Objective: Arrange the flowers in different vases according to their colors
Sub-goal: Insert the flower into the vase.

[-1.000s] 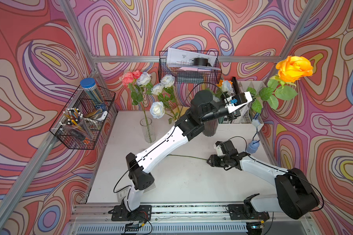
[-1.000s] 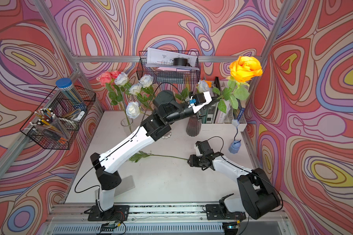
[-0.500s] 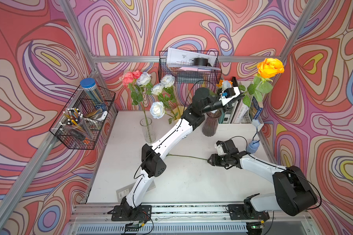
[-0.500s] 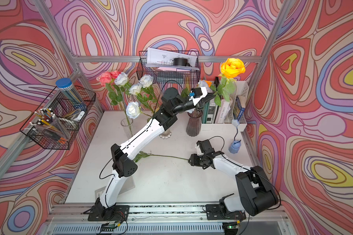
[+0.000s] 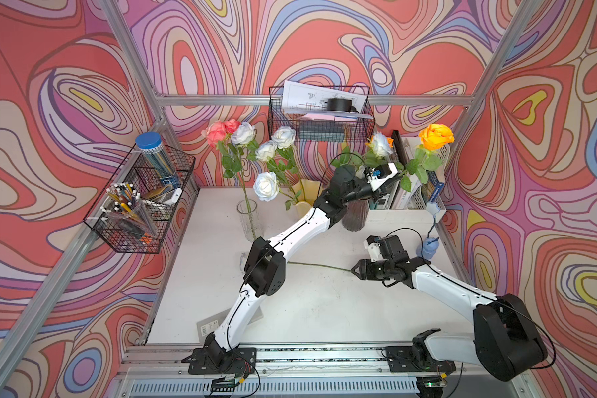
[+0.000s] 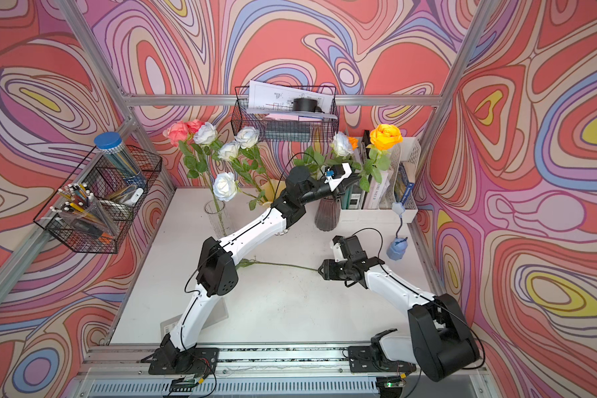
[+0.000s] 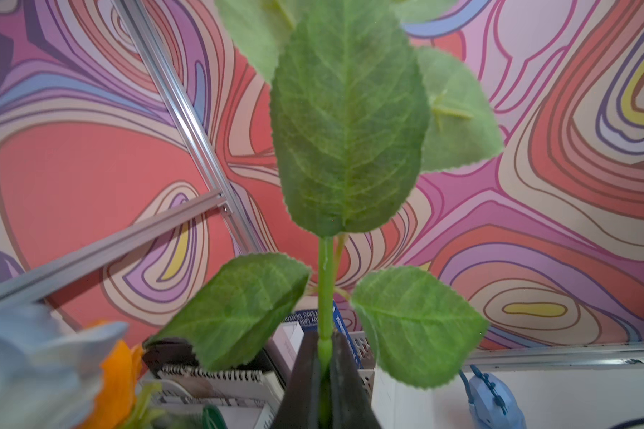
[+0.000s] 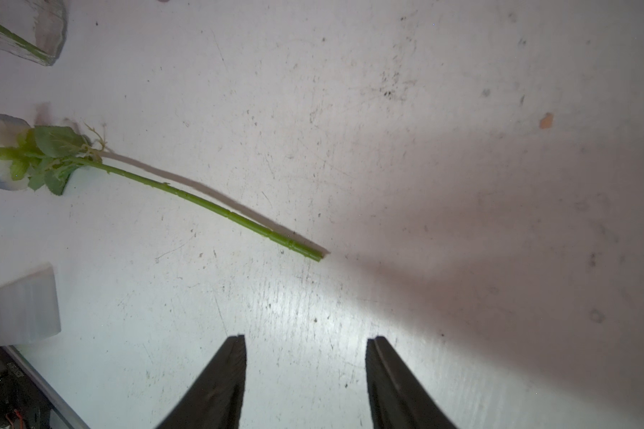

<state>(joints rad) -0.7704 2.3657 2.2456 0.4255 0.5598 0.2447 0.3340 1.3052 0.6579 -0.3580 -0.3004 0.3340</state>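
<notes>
L grip (image 7: 324, 347): pinching orange rose (image 5: 435, 136) stem, over smoky vase (image 5: 355, 217).
R grip (image 8: 305, 345): spread, empty, near white rose (image 8: 216, 208) on table (image 8: 424, 111).
Tip: keep stem vertical, lower into mouth, leaves clear of rim, then release.

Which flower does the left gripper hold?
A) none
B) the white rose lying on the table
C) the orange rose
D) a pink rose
C: the left gripper is shut on a green stem, and in a top view that stem carries the orange rose.
</notes>
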